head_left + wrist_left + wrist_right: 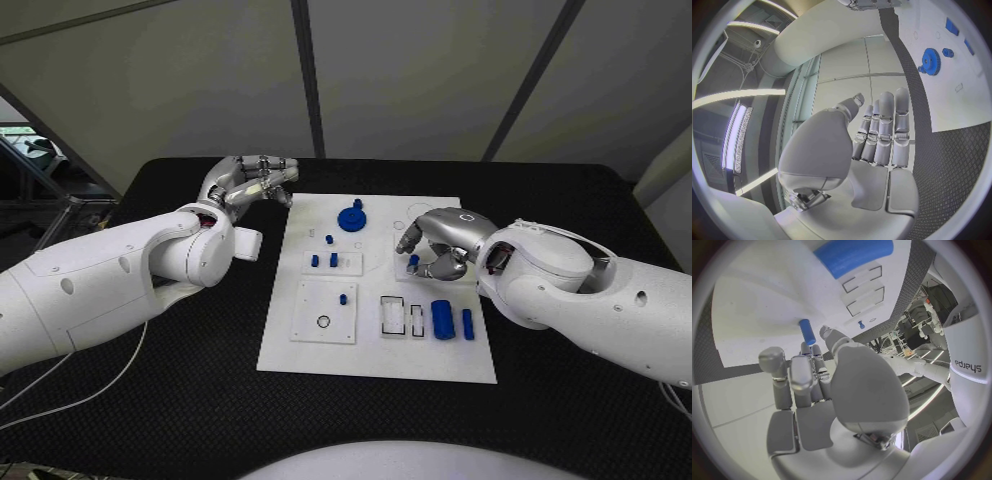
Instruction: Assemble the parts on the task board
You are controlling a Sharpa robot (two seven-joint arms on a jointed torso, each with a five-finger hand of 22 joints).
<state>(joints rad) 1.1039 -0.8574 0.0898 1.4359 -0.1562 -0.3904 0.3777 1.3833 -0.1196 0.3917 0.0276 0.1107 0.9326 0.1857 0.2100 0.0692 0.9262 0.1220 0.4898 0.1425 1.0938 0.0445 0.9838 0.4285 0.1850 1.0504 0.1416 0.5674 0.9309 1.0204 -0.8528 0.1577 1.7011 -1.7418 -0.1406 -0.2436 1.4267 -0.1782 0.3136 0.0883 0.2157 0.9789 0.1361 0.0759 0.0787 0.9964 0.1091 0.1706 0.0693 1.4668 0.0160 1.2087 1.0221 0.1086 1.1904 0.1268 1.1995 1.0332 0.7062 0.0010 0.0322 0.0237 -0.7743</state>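
the flat white rectangular task board (378, 360) lies in the middle of the black worktop (173, 400), long side running away from the robot. on its far part stands a round blue toothed gear with a knob (353, 217), with a small blue stud (330, 239) just beside it on the near side. nearer still, two short blue pegs (323, 260) stand side by side in a small raised white block. closer to the robot, a square white plate (326, 312) on the board carries one small blue pin (343, 298) and a dark ring. to the right of that plate are two empty rectangular slots (404, 317), then a wide blue rectangular block (441, 318) and a slim blue bar (467, 324) lying parallel and just apart.

the right robot hand (437, 242) is over the right middle of the board, fingers curled downward. a small blue cylindrical peg (807, 331) sits at its fingertips (825, 332), pinched between thumb and a finger as far as the right wrist view shows; the peg's far end is at the board's surface.

the left robot hand (248, 182) is at the board's far left corner, off its edge and over the worktop. its fingers (882, 131) are straight and close together, holding nothing, and touching none of the parts.
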